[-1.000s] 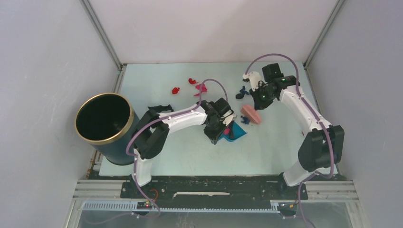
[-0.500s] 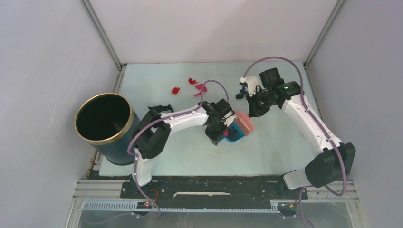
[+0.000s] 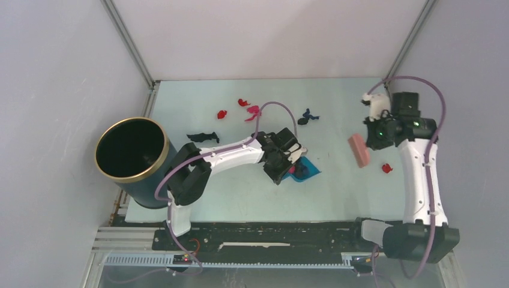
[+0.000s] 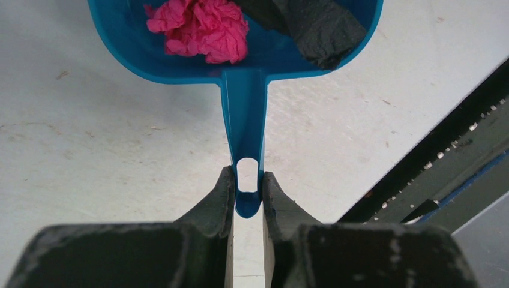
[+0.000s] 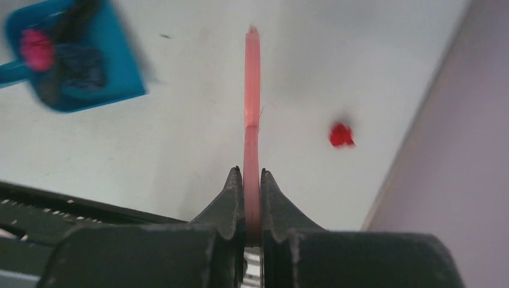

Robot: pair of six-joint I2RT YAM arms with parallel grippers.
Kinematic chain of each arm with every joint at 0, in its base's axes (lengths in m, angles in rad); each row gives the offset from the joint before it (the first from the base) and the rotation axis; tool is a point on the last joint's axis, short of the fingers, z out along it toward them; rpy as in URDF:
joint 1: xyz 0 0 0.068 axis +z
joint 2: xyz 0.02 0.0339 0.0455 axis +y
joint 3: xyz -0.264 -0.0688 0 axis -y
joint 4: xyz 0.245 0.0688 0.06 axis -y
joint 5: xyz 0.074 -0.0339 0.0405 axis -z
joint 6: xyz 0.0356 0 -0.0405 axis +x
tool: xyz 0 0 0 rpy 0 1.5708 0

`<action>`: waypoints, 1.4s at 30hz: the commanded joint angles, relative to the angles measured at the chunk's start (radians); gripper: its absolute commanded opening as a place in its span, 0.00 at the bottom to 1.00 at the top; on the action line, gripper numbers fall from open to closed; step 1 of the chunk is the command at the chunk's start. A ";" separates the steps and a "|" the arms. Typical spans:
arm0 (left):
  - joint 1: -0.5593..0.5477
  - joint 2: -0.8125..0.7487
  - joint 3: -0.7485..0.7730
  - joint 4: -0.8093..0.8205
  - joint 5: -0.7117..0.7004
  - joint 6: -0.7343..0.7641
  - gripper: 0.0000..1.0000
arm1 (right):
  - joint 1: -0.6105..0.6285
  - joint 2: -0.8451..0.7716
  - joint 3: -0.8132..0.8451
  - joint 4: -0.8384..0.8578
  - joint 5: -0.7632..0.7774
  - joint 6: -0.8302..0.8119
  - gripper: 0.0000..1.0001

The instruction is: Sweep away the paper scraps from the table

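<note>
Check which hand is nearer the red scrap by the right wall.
Right. The right hand, gripping the brush, sits beyond the red scrap; the left hand holds the dustpan mid-table.

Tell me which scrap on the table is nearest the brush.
The lone red scrap, just right of the brush; the rest lie much farther left.

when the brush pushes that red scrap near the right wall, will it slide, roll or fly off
The red scrap is a small crumpled wad, so probably very light; it may tumble or skip rather than slide. It lies loose on the smooth table, so little should hold it. It sits near the right wall; a push that way could pin it there.
</note>
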 commanded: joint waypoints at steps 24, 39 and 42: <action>-0.208 0.062 0.029 -0.029 0.054 0.097 0.00 | -0.152 -0.146 -0.347 0.065 -0.154 -0.007 0.00; -0.208 0.065 0.041 -0.020 0.070 0.079 0.00 | 0.001 -0.132 -0.231 0.001 -0.345 0.098 0.00; -0.208 0.042 0.036 -0.002 0.045 0.070 0.00 | -0.019 -0.156 -0.198 0.006 -0.248 0.103 0.00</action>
